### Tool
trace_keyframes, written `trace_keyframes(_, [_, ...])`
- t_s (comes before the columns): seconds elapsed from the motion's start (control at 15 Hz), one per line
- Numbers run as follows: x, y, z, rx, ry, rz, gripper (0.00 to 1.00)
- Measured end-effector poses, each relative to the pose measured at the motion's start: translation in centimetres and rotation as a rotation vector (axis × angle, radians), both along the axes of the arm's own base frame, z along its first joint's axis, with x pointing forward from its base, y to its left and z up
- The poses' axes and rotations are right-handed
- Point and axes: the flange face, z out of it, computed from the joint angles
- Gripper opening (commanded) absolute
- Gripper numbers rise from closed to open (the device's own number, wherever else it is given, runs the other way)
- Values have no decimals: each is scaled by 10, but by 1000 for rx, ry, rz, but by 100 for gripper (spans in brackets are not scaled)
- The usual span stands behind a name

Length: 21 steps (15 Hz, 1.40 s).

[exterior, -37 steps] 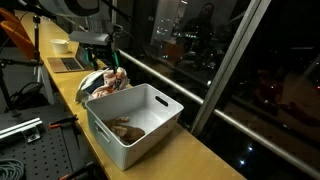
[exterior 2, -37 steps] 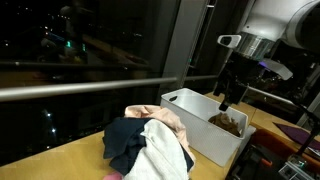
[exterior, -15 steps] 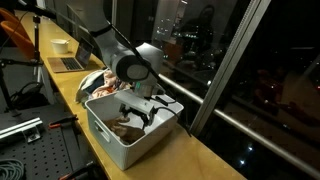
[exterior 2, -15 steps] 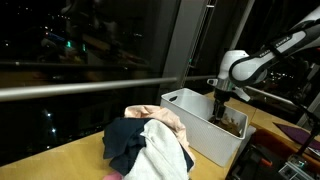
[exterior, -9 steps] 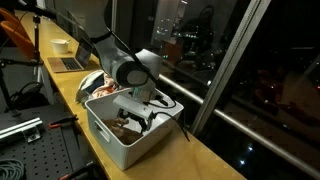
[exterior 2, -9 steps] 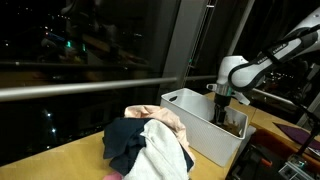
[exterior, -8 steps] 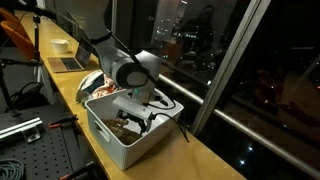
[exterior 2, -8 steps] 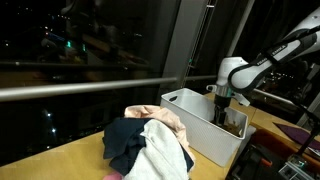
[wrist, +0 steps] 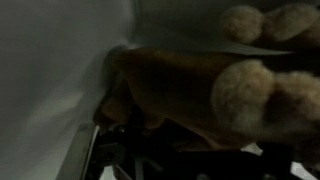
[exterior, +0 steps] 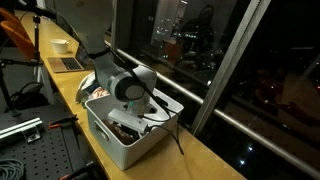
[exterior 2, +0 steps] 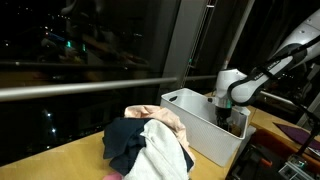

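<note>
Right down inside the white bin [exterior: 112, 147]: the jaws stand spread wide, pinching nothing I can make out. They hang just over a brown plush thing [wrist: 190, 85] that lies on the bin's floor. Cream fluffy tufts [wrist: 255, 95] sit on it, on the side away from the bin's pale wall [wrist: 60, 60], and the brown fabric runs right up to that wall. Whether the jaws touch the plush I cannot tell, it's too dark down there. Pulling back, the arm [exterior: 130, 85] bends steeply over the bin's rim, wrist sunk inside the bin. Just beside the bin on the counter [exterior 2: 60, 165] lies a heap of clothes [exterior 2: 150, 145], dark blue, white and pink. Well beyond the bin sit a laptop [exterior: 68, 63] and a cup [exterior: 60, 45].
</note>
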Motion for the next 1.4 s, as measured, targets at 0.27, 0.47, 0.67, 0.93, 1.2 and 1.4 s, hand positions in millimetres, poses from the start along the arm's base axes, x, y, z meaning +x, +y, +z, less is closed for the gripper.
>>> trace_keyframes(0.27, [1,2,1,-4,-1,13,37])
trace_keyframes(0.47, [5,19,8,8,-17,37,13])
trace_keyframes(0.67, [15,59,30,33,-60,83,0])
trace_keyframes(0.93, [23,126,73,56,-137,150,2])
trace_keyframes(1.2, [20,188,143,33,-213,194,2])
trace_keyframes(1.4, [9,229,213,-12,-283,224,2])
